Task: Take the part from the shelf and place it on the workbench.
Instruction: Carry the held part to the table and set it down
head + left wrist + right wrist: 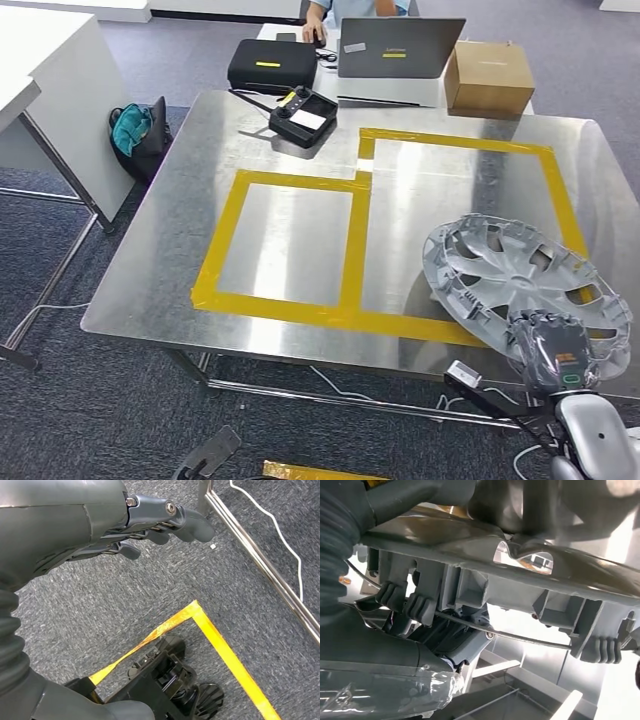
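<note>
**Right hand holds the wheel cover over the table's near right corner**

Your right hand's fingers (406, 605) are clamped on the rim of the silver wheel cover (521, 275); in the right wrist view the ribbed inner side of the cover runs across the frame with the fingers hooked over its edge. The right hand (555, 350), wrapped in clear film, sits at the cover's near edge, and the cover hangs tilted over the near right corner of the steel table (173, 250), partly overlapping the right-hand yellow tape rectangle (555, 190). Whether the cover touches the table you cannot tell.

Your left hand (151, 525) hangs beside the table frame above grey carpet, its fingers loosely extended and holding nothing.

Farther out, a black controller (303, 115) lies at the table's far edge. Beyond it stand a laptop (396, 47), a black case (272, 65) and a cardboard box (488, 77).
</note>
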Robot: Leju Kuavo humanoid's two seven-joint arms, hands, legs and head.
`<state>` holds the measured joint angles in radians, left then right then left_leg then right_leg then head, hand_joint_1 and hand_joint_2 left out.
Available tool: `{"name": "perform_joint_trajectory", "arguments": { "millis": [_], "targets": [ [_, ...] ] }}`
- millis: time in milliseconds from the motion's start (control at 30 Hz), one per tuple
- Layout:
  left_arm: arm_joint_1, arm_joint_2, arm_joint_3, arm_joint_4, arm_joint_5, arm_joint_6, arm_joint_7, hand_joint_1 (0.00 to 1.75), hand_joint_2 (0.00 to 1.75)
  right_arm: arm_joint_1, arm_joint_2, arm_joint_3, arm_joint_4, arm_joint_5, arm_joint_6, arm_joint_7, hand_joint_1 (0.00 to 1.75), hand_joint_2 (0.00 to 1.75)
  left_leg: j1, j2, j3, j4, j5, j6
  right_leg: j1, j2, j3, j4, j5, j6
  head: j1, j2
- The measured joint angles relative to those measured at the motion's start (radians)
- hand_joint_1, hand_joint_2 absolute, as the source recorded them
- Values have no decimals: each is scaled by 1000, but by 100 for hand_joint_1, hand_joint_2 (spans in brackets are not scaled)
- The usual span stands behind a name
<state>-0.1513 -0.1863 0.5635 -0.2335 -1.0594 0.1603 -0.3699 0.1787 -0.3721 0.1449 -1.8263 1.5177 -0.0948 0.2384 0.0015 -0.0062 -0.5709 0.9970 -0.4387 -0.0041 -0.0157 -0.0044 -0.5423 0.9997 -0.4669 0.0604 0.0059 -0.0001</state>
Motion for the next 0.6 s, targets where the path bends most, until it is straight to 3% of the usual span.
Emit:
{"name": "perform_joint_trajectory", "arguments": {
  "millis": [433,600],
  "targets": [
    [1,3,-3,0,3,14,5,0,175,53,-22,-54,32,-73,15,42,169,175,0,0,0,0,0,0,0,0,0,0,0,0,0,0],
    [2,3,-6,0,3,16,10,0,175,67,-22,-107,59,-80,-20,35,169,175,0,0,0,0,0,0,0,0,0,0,1,0,0,0]
  ]
}}
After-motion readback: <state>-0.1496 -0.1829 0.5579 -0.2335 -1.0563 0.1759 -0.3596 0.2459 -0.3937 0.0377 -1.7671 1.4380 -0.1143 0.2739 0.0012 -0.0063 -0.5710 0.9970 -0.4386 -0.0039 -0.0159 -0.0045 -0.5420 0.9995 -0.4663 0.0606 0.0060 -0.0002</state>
